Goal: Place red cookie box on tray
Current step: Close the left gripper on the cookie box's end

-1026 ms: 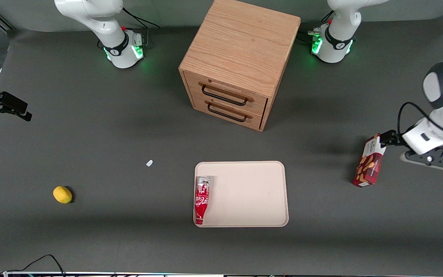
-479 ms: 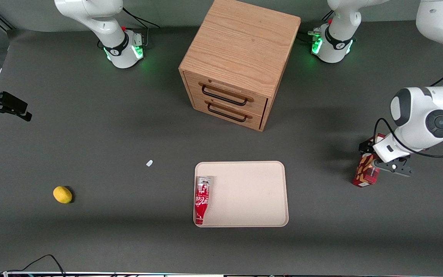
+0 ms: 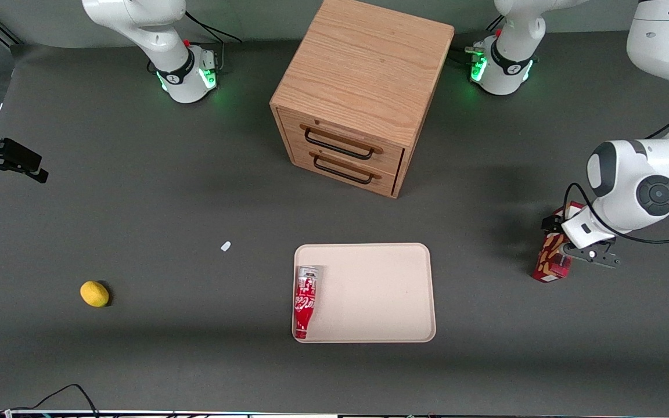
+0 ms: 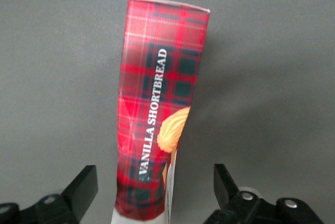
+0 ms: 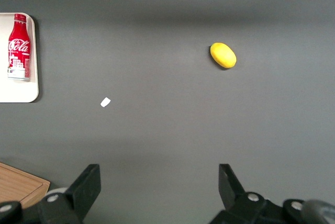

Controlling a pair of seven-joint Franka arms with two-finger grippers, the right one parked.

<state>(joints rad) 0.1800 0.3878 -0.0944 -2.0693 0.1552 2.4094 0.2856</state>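
The red cookie box [image 3: 550, 266] is a tartan carton with cookie pictures. It lies on its long narrow side on the dark table toward the working arm's end, well apart from the cream tray [image 3: 381, 290]. My left gripper [image 3: 561, 239] is over the box's far end. In the left wrist view the box [image 4: 157, 103] sits between the open fingers [image 4: 84, 187] of the gripper [image 4: 155, 179], with a gap on each side. The tray's corner also shows in the right wrist view [image 5: 15, 92].
A red-and-white soda bottle [image 3: 304, 302] lies in the tray along its edge toward the parked arm. A wooden drawer cabinet [image 3: 363, 87] stands farther from the front camera than the tray. A lemon [image 3: 94, 294] and a small white scrap [image 3: 226, 246] lie toward the parked arm's end.
My left arm has lowered its wrist from higher above the box, so the gripper now straddles the box's far end. The box has stayed in place.
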